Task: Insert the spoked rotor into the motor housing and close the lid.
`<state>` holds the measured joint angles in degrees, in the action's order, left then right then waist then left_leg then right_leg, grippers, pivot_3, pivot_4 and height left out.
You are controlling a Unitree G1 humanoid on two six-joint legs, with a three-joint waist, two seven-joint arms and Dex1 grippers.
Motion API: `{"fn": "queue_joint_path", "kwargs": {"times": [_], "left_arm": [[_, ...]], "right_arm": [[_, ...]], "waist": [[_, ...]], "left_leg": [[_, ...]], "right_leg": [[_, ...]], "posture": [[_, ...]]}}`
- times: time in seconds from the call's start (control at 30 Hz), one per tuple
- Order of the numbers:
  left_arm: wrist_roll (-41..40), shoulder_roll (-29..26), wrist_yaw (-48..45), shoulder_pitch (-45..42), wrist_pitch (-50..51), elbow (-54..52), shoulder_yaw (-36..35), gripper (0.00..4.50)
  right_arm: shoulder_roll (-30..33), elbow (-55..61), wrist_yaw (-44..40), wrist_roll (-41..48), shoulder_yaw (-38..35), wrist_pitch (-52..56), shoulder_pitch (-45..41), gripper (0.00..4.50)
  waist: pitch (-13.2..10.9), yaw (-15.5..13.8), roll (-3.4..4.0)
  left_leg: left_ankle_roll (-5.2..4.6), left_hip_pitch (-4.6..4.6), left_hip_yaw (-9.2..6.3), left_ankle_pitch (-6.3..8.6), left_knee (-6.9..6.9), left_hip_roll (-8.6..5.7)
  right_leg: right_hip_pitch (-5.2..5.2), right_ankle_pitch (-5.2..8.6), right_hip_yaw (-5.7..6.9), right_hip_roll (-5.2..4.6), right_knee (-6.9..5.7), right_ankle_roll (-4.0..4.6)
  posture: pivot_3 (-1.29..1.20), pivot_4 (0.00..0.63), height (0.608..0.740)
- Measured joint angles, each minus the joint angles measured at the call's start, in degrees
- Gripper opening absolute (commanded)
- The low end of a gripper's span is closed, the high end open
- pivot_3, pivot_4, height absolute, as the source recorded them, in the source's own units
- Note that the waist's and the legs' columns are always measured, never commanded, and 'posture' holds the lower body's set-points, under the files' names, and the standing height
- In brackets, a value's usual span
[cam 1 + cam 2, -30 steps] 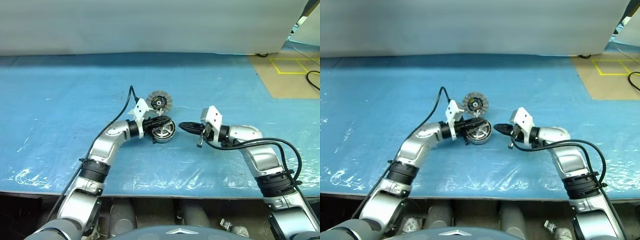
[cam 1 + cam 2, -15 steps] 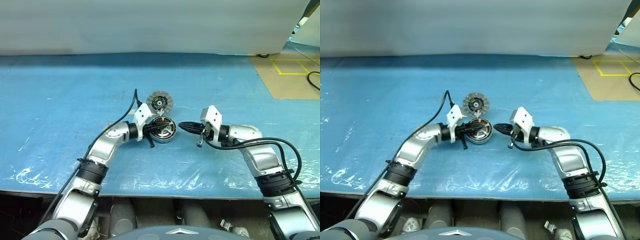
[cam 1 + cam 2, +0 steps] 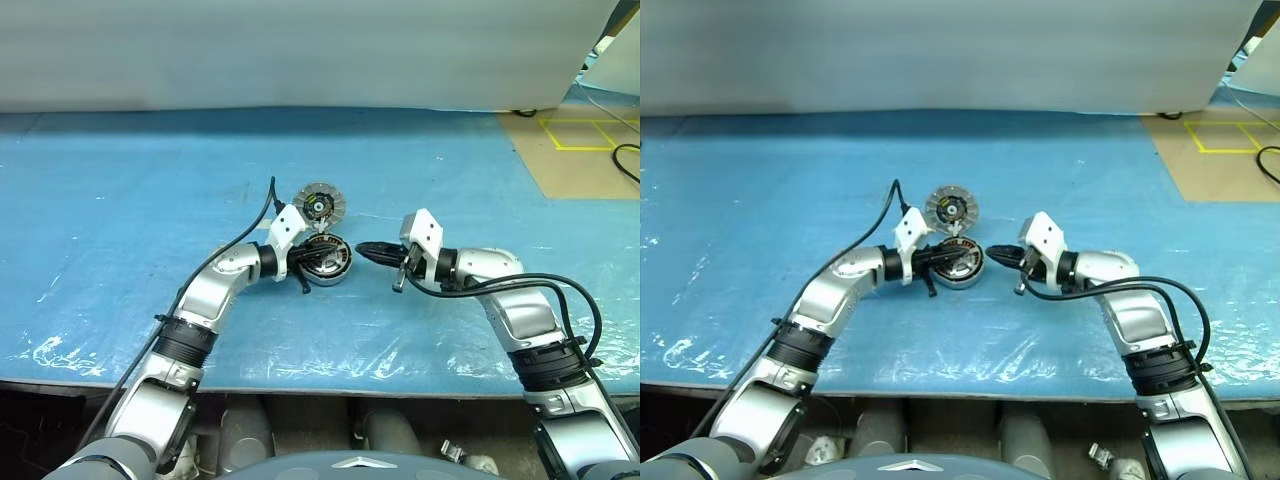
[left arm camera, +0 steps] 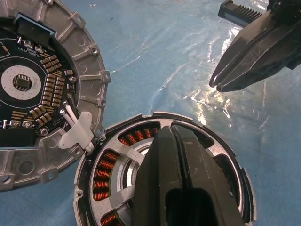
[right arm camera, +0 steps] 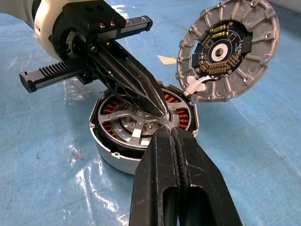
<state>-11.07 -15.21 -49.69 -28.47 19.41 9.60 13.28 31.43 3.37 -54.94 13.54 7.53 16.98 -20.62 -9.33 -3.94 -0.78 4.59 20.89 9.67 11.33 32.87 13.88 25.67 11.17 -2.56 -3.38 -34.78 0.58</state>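
Observation:
The motor housing (image 3: pixel 338 270), a round grey puck with copper windings, lies on the blue table. The spoked rotor (image 5: pixel 133 124) sits inside it, silvery ring and spokes over the windings. The lid (image 3: pixel 319 203) stands open behind the housing, joined at the rim, showing a dark circuit board inside a ribbed grey rim. My left gripper (image 3: pixel 318 256) is shut, reaching over the housing from the left with its tips down on the rotor near the hub. My right gripper (image 3: pixel 362 249) is shut and empty, hovering just right of the housing, its tip close to the rim.
The blue plastic sheet (image 3: pixel 120 200) covers the table, wrinkled near the front edge. A brown board with yellow tape (image 3: pixel 580 150) lies at the far right. A pale wall (image 3: pixel 300 50) closes off the back.
My left wrist has turned a little over the housing, its tips coming down onto the rotor. The right gripper has not moved.

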Motion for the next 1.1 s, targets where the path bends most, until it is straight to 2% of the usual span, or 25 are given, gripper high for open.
{"fn": "queue_joint_path", "kwargs": {"times": [0.33, 0.53, 0.77, 0.83, 1.0, 1.1], "left_arm": [[-0.16, -1.47, -2.12, 1.41, 2.83, -2.44, 1.92, 0.03], [-0.39, -0.04, -1.01, 1.76, 1.51, -1.46, 1.1, 0.03], [-7.94, 3.81, -2.01, 3.81, 2.89, -1.6, -3.17, 0.03], [-9.97, 3.9, -2.56, 3.82, 3.28, -2.77, -4.57, 0.03], [-12.7, 3.58, -2.11, 3.35, 2.66, -3.88, -8.74, 0.03], [-13.04, 3.13, -0.67, 0.72, -1.21, -3.39, -12.91, 0.03]], "right_arm": [[-0.08, -0.3, -0.18, -0.12, 0.41, -0.03, -0.97, 0.0], [-0.15, -0.99, -0.47, -0.24, 0.53, -0.21, -1.17, 0.0], [-0.38, -1.67, -1.05, -0.53, 0.62, -0.45, -1.27, 0.0], [-0.55, -1.74, -1.09, -0.65, 0.66, -0.48, -1.27, 0.0], [-0.59, -1.98, -1.2, -0.8, 0.69, -0.56, -1.27, 0.0], [-0.64, -1.98, -1.22, -0.8, 0.69, -0.71, -1.27, 0.0]], "waist": [[0.04, 0.01, 0.06], [0.04, -0.01, 0.06], [0.02, 0.01, 0.04], [0.02, 0.01, 0.04], [0.01, 0.09, 0.03], [-0.01, 0.04, 0.0]], "left_leg": [[0.0, -0.09, 0.0, 0.01, -0.04, -0.01], [-0.06, -0.34, 0.0, 0.04, -0.05, -0.05], [-0.03, 0.0, 0.0, 0.02, -0.09, -0.06], [-0.01, 0.3, 0.0, -0.01, -0.1, -0.04], [-0.01, 0.3, 0.0, 0.0, -0.13, -0.02], [-0.02, 0.28, 0.0, 0.0, -0.09, -0.02]], "right_leg": [[-0.17, 0.03, 0.01, -0.02, 0.04, -0.04], [-0.37, 0.05, 0.02, -0.09, 0.06, -0.06], [0.02, 0.05, 0.03, -0.08, 0.1, -0.07], [0.37, 0.04, 0.03, -0.01, 0.05, -0.07], [0.4, 0.04, 0.02, 0.02, 0.05, -0.07], [0.38, 0.04, 0.02, 0.0, 0.04, -0.07]], "posture": [[0.0, 0.15, 0.74], [0.0, 0.15, 0.74], [0.0, 0.15, 0.74], [0.0, 0.15, 0.74], [0.0, 0.15, 0.74], [0.0, 0.15, 0.74]]}}
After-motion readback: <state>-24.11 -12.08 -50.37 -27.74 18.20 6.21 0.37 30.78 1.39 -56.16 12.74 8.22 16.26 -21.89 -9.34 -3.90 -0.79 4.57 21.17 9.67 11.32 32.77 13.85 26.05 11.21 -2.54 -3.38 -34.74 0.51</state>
